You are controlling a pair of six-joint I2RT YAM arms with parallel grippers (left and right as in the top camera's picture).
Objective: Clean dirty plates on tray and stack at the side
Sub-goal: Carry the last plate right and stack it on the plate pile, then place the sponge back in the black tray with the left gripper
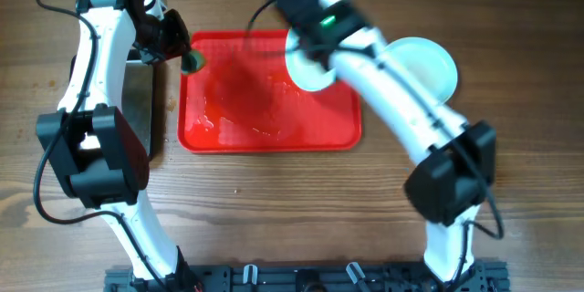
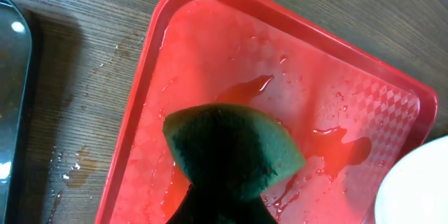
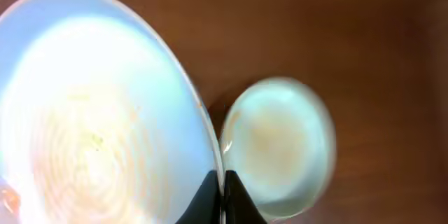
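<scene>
Lifted plate (image 3: pixel 98 112) hangs tilted over the tray's (image 1: pixel 274 132) right corner, rim pinched tight in the right gripper (image 3: pixel 222 194). Looks like the stacking step: next it needs levelling over the waiting plate (image 1: pixel 429 66), then letting go. Left gripper (image 1: pixel 185 55) clamps the sponge (image 2: pixel 231 147) above the tray.

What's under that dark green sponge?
The large flat red plastic tray, wet, with puddles and reddish streaks around the dark green sponge. The patch straight beneath the sponge is covered, so I can't tell if it's dirty or whether the sponge touches it.
</scene>
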